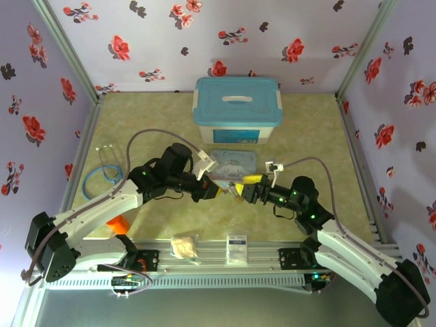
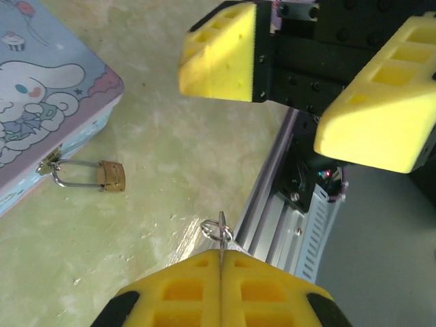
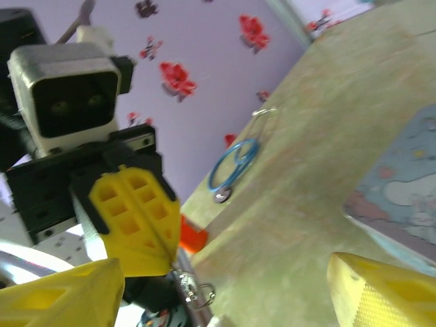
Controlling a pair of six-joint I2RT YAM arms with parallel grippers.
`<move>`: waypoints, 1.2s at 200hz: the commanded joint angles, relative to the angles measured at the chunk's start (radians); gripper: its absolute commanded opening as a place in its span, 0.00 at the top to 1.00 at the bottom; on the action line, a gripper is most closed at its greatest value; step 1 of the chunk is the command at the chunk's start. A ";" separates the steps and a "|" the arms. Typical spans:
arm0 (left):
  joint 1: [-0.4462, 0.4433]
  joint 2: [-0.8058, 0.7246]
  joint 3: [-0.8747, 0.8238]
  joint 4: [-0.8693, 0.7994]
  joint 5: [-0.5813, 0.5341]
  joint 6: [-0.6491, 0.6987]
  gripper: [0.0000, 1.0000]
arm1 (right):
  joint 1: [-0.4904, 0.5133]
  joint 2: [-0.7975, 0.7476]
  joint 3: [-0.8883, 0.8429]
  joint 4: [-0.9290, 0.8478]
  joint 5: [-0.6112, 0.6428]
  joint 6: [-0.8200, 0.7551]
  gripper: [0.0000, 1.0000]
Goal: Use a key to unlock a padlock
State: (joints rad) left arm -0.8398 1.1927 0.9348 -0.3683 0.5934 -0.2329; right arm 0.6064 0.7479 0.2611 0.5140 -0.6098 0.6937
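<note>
key (image 2: 221, 229) in pinched fingers (image 2: 180, 289), padlock (image 2: 112, 175) on tin (image 2: 48, 95)

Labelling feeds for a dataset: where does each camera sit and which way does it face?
Top external: above and behind the arms, looking down at the table; both arms show, left gripper and right gripper close together near the tin.
Left wrist: on the left arm, looking past its shut fingers pinching the key, toward the padlock.
Right wrist: on the right arm, looking between its open fingers toward the stethoscope.
Shared: each wrist view shows the other arm's gripper.
</note>
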 commanded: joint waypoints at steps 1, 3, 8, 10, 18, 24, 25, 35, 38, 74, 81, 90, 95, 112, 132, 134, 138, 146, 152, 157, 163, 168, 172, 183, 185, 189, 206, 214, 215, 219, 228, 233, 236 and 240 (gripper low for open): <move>0.012 -0.005 0.050 -0.037 0.122 0.130 1.00 | -0.007 0.053 0.012 0.197 -0.181 0.052 0.26; 0.013 -0.005 0.050 -0.035 0.128 0.132 1.00 | -0.006 0.058 0.012 0.204 -0.188 0.054 0.26; 0.013 -0.006 0.050 -0.030 0.136 0.137 1.00 | -0.006 0.074 0.012 0.224 -0.198 0.063 0.28; 0.013 -0.006 0.051 -0.027 0.138 0.138 1.00 | -0.006 0.078 0.012 0.230 -0.202 0.067 0.29; 0.018 -0.007 0.046 -0.010 0.145 0.139 1.00 | -0.004 0.099 0.012 0.259 -0.211 0.079 0.30; 0.025 -0.007 0.038 0.015 0.163 0.131 1.00 | -0.001 0.113 0.008 0.284 -0.218 0.090 0.31; 0.026 -0.008 0.036 0.019 0.166 0.129 1.00 | -0.001 0.116 0.008 0.289 -0.219 0.091 0.32; 0.038 -0.004 0.025 0.058 0.199 0.113 1.00 | 0.005 0.134 0.003 0.329 -0.223 0.107 0.36; 0.040 -0.003 0.022 0.066 0.204 0.111 1.00 | 0.007 0.139 0.002 0.340 -0.222 0.111 0.37; 0.046 0.001 0.009 0.112 0.213 0.082 1.00 | 0.044 0.169 -0.001 0.380 -0.216 0.113 0.46; 0.047 0.002 0.006 0.121 0.213 0.077 1.00 | 0.051 0.171 0.000 0.377 -0.213 0.111 0.46; 0.048 0.001 0.003 0.126 0.213 0.073 1.00 | 0.056 0.173 0.003 0.371 -0.214 0.106 0.50; 0.048 0.000 0.000 0.129 0.213 0.071 1.00 | 0.058 0.175 0.004 0.370 -0.217 0.104 0.51; 0.054 -0.004 -0.001 0.135 0.212 0.064 1.00 | 0.059 0.178 0.003 0.371 -0.221 0.105 0.58; 0.062 -0.002 0.000 0.135 0.213 0.060 1.00 | 0.059 0.175 -0.001 0.360 -0.231 0.101 0.62; 0.063 -0.003 -0.001 0.136 0.213 0.058 1.00 | 0.059 0.173 -0.002 0.358 -0.231 0.100 0.63; 0.065 -0.002 0.000 0.136 0.213 0.058 1.00 | 0.059 0.171 -0.002 0.354 -0.229 0.097 0.66; 0.067 -0.001 0.000 0.134 0.213 0.055 1.00 | 0.059 0.166 -0.005 0.343 -0.227 0.091 0.68; 0.068 -0.002 -0.001 0.137 0.212 0.055 1.00 | 0.059 0.163 -0.005 0.335 -0.224 0.086 0.72; 0.069 -0.001 -0.001 0.137 0.212 0.054 1.00 | 0.060 0.160 -0.006 0.329 -0.225 0.084 0.73; 0.068 -0.002 0.000 0.138 0.213 0.055 1.00 | 0.059 0.157 -0.006 0.328 -0.225 0.084 0.73; 0.068 -0.002 -0.001 0.138 0.213 0.054 1.00 | 0.060 0.155 -0.006 0.330 -0.223 0.084 0.73; 0.068 -0.001 -0.001 0.138 0.213 0.053 1.00 | 0.059 0.153 -0.006 0.330 -0.222 0.084 0.73; 0.068 -0.002 0.001 0.138 0.213 0.053 1.00 | 0.059 0.149 -0.005 0.325 -0.217 0.082 0.75; 0.069 -0.001 0.002 0.138 0.213 0.053 1.00 | 0.059 0.148 -0.003 0.324 -0.217 0.082 0.75; 0.068 0.000 0.002 0.137 0.213 0.052 1.00 | 0.060 0.150 -0.003 0.327 -0.216 0.081 0.75; 0.068 0.004 0.006 0.135 0.224 0.050 1.00 | 0.061 0.156 -0.001 0.335 -0.211 0.081 0.75; 0.069 0.002 0.006 0.137 0.226 0.050 1.00 | 0.061 0.160 -0.002 0.342 -0.208 0.081 0.79; 0.068 0.002 0.006 0.137 0.226 0.050 1.00 | 0.061 0.160 -0.002 0.343 -0.208 0.081 0.80; 0.068 0.002 0.005 0.137 0.226 0.050 1.00 | 0.060 0.162 -0.002 0.345 -0.206 0.081 0.81; 0.067 0.002 0.002 0.141 0.226 0.047 1.00 | 0.061 0.167 0.000 0.348 -0.206 0.082 0.83; 0.069 0.000 0.002 0.141 0.226 0.046 1.00 | 0.061 0.172 0.001 0.351 -0.208 0.081 0.84; 0.068 0.000 0.001 0.140 0.226 0.047 1.00 | 0.061 0.173 0.002 0.353 -0.208 0.082 0.84; 0.068 0.000 0.000 0.141 0.226 0.047 1.00 | 0.061 0.175 0.003 0.355 -0.208 0.083 0.84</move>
State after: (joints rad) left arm -0.7795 1.1938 0.9463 -0.2520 0.7959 -0.1776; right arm 0.6601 0.9161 0.2607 0.8337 -0.8124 0.7887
